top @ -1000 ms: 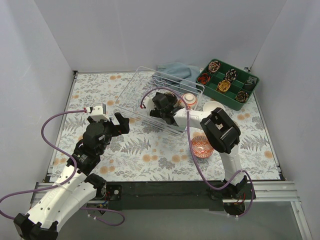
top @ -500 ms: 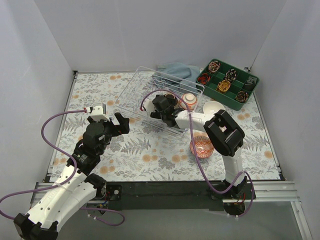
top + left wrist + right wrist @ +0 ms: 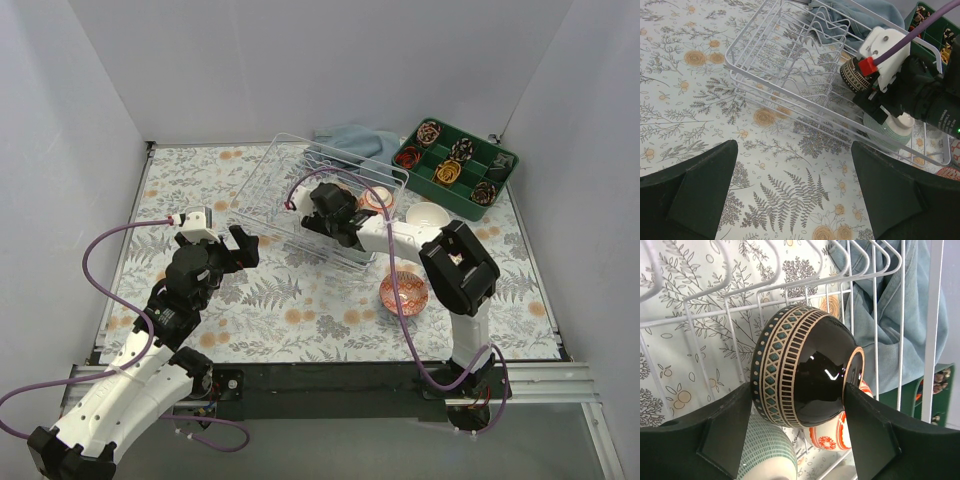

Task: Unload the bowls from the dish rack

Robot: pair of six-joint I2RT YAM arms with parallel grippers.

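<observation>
The white wire dish rack stands at the table's middle back. Inside it my right gripper is shut on a black bowl with tan and teal bands, one finger at its rim side and one at its foot. The bowl lies on its side among the tines. A white bowl with green dashes and an orange-and-white bowl sit just below it in the rack. My left gripper hovers open over the floral cloth, left of the rack, holding nothing.
On the table right of the rack sit a plain white bowl and a red patterned bowl. A green compartmented tray stands at the back right. A blue cloth lies behind the rack.
My right gripper's fingers have closed in onto the black bowl and the arm has shifted slightly right in the rack. The left arm has not moved.
</observation>
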